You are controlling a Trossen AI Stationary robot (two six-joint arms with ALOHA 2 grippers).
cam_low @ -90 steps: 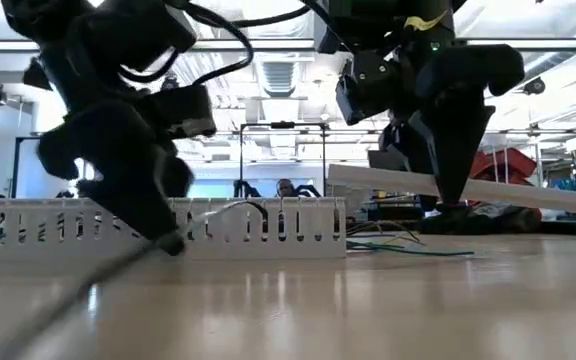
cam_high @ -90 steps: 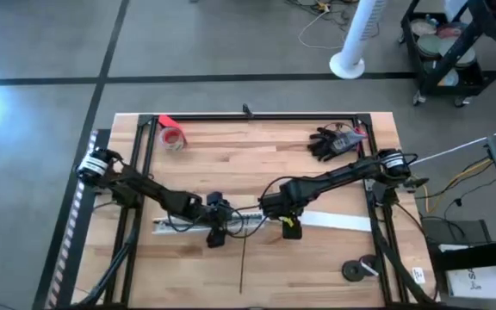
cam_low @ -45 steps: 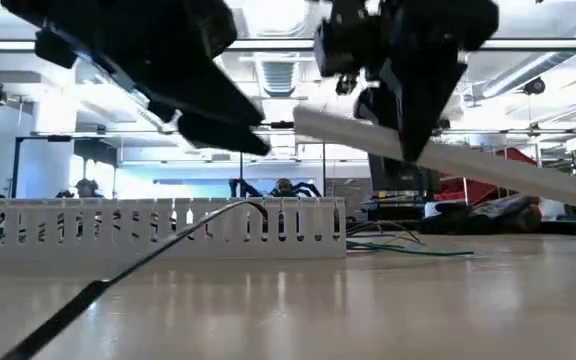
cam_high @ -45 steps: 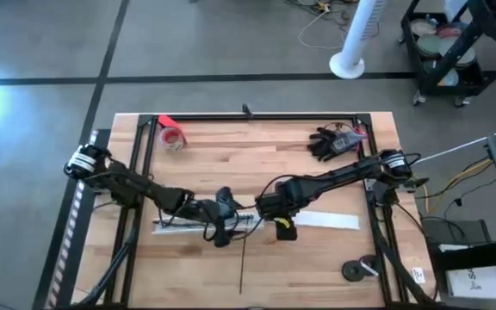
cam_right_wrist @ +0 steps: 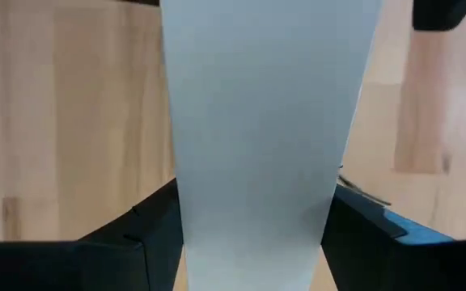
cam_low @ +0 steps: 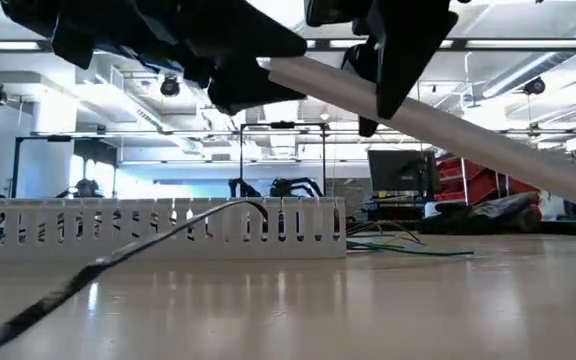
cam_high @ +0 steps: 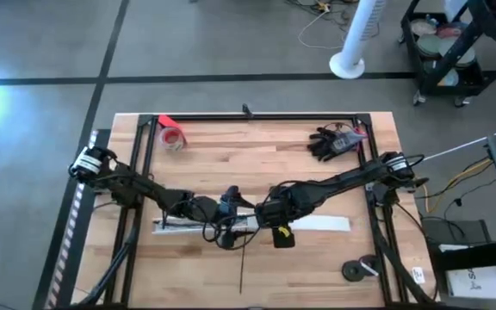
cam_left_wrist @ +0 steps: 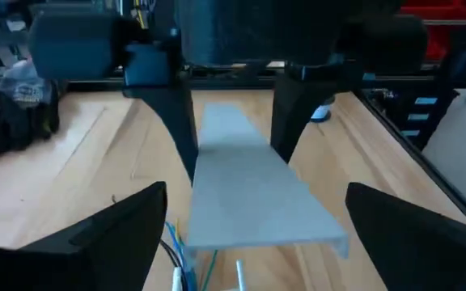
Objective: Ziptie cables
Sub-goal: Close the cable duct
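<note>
Cables (cam_left_wrist: 186, 257) are left lying by the slotted duct (cam_low: 158, 228) while the white strip (cam_right_wrist: 265, 145) is clamped in the right hand (cam_right_wrist: 253, 234), best lowered level; left hand (cam_left_wrist: 253, 242) is spread wide.

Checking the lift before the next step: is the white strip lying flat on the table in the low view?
No: the white strip slants up off the table, its raised end clamped in the right gripper.
</note>
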